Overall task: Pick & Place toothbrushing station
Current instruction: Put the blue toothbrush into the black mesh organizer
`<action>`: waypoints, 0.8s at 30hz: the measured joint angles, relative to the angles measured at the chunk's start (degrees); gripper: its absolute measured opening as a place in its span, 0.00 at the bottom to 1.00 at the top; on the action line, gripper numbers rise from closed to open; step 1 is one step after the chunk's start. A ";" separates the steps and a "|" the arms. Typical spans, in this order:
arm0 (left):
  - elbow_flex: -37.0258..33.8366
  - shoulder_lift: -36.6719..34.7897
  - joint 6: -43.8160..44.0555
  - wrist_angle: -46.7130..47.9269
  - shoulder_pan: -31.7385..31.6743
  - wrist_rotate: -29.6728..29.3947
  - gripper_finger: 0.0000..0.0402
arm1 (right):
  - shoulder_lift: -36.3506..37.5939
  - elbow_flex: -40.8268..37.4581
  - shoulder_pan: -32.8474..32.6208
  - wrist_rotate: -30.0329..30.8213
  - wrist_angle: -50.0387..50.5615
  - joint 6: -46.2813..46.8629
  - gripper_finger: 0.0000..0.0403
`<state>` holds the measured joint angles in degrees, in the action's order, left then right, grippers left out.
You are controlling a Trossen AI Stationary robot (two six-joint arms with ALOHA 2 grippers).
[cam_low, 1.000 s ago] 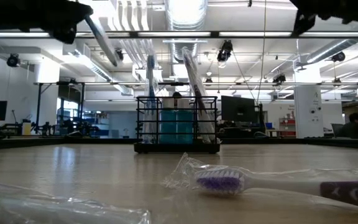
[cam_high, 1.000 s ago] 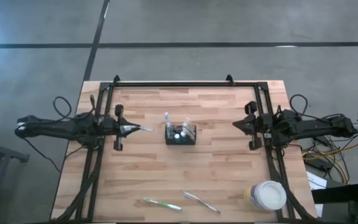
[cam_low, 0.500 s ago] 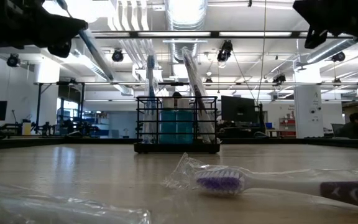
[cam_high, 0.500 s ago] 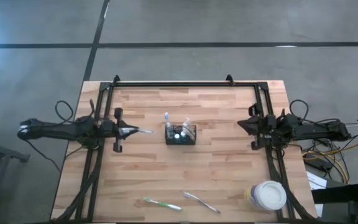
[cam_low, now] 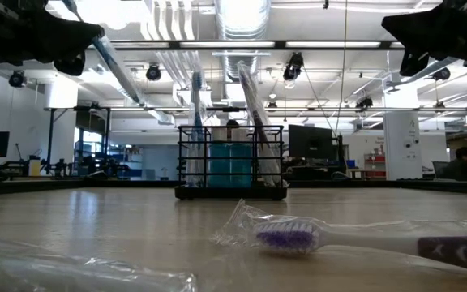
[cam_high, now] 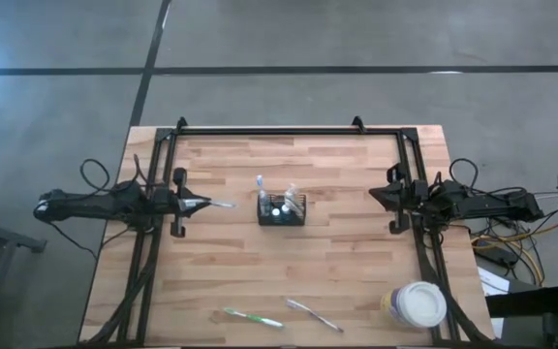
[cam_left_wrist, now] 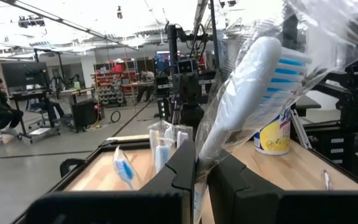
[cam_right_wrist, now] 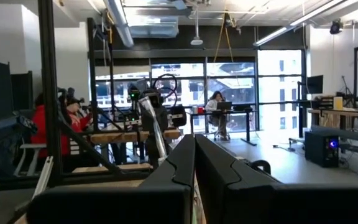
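Jaws of the left gripper (cam_high: 201,203) are pinched on a wrapped brush (cam_left_wrist: 253,93), white-handled with blue bristles inside crinkled clear film. That gripper hangs above the table's (cam_high: 356,262) left side, its brush tip pointing toward the caddy (cam_high: 281,209) but well short of it. In the low view the held brush (cam_low: 112,61) slants down from the dark gripper at the upper left corner.

At the table's middle stands the caddy, a small black wire-mesh box, upright. In it stand two wrapped brushes, one with a blue handle (cam_low: 197,105) and one leaning slightly (cam_low: 250,101), both rising above the rim. Two white-capped tubes (cam_high: 279,207) sit side by side inside; from table level their bodies show teal-blue through the mesh (cam_low: 229,166).

On the near edge of the table lie two more wrapped brushes, apart from each other: a green one (cam_high: 253,317) to the left and a pale one with purple bristles (cam_high: 313,315) just right of it. Both lie flat, well away from the caddy.

Farther right, at the near right corner, stands a large cup with a white lid (cam_high: 417,304), its side yellow.

Over the right edge of the table the right gripper (cam_high: 378,194) waits, jaws pressed together with nothing between them, level with the caddy and well apart from it.
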<state>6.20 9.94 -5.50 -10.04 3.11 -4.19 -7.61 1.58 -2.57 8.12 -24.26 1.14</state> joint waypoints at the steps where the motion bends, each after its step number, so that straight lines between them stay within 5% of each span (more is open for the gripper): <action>1: 0.00 -0.15 0.00 -0.02 0.00 0.00 0.05 | 0.00 0.00 0.00 0.02 0.01 -0.04 0.02; 16: 0.54 0.22 0.94 -1.09 0.00 -0.06 0.05 | -0.01 0.00 0.00 2.20 0.03 -0.04 0.02; 24: 10.32 11.33 1.07 -1.29 0.00 0.57 0.05 | -0.01 0.00 -0.02 4.11 0.00 -0.24 0.02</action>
<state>16.52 21.27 -4.43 -11.33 3.11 -3.62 -7.62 1.58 -2.59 12.23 -24.26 0.90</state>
